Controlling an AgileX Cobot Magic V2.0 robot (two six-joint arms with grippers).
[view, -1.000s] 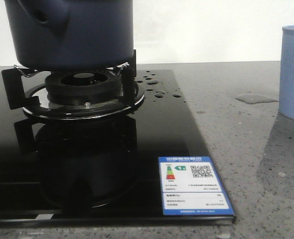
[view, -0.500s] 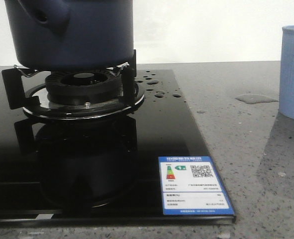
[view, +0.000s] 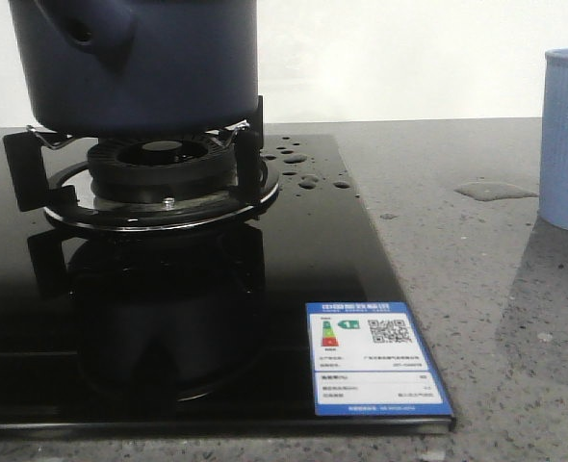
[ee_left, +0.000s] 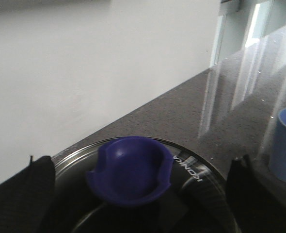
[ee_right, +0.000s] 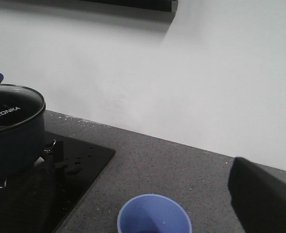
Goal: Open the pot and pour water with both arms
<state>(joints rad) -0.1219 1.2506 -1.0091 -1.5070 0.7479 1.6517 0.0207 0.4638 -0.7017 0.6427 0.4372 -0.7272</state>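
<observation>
The dark navy pot (view: 140,67) stands on the burner (view: 159,173) at the far left, its side knob toward me. In the left wrist view its glass lid (ee_left: 206,177) is in place, with a blue cupped lid knob (ee_left: 131,170) on top. My left gripper (ee_left: 138,167) is open, with its fingers (ee_left: 24,194) spread wide on either side of the lid knob and apart from it. In the right wrist view the pot (ee_right: 12,141) is off to one side. My right gripper (ee_right: 138,191) is open over the pale blue cup (ee_right: 154,216).
The black glass hob (view: 294,250) carries water drops (view: 303,164) beside the burner and a blue energy label (view: 375,371) at its front corner. On the grey counter to the right are a small puddle (view: 494,191) and the pale blue cup (view: 565,140). A white wall rises behind.
</observation>
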